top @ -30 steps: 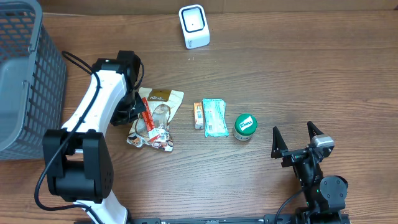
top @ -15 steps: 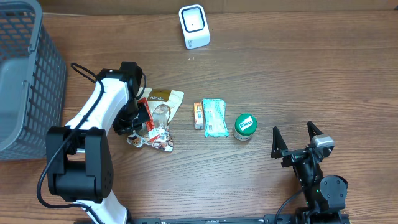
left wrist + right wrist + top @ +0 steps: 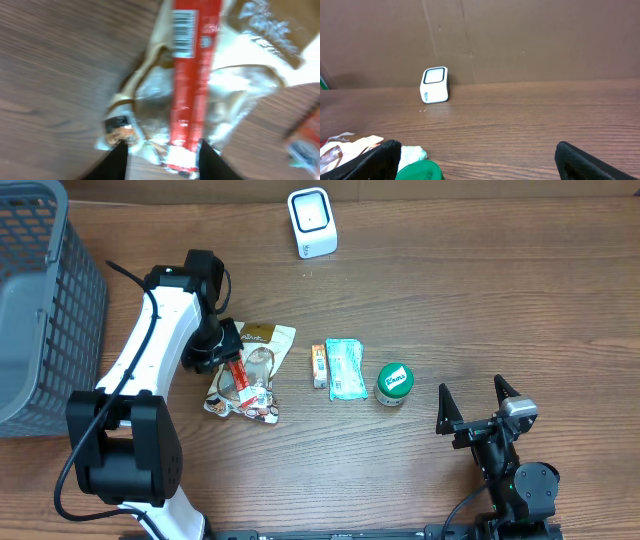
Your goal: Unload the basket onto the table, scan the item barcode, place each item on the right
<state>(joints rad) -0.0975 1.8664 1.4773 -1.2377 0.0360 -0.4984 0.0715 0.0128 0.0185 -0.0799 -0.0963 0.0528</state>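
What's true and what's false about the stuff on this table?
1. The white box-shaped scanner stands near the far edge of the wooden table. True.
2. The round green-lidded tin sits inside the grey mesh basket. False: it sits outside the basket, on the table beside the teal packet.
3. The red stick with a barcode lies on the crinkly clear snack pouch. True.
4. The right gripper holds the small orange box. False: it is open and empty, away from the box.
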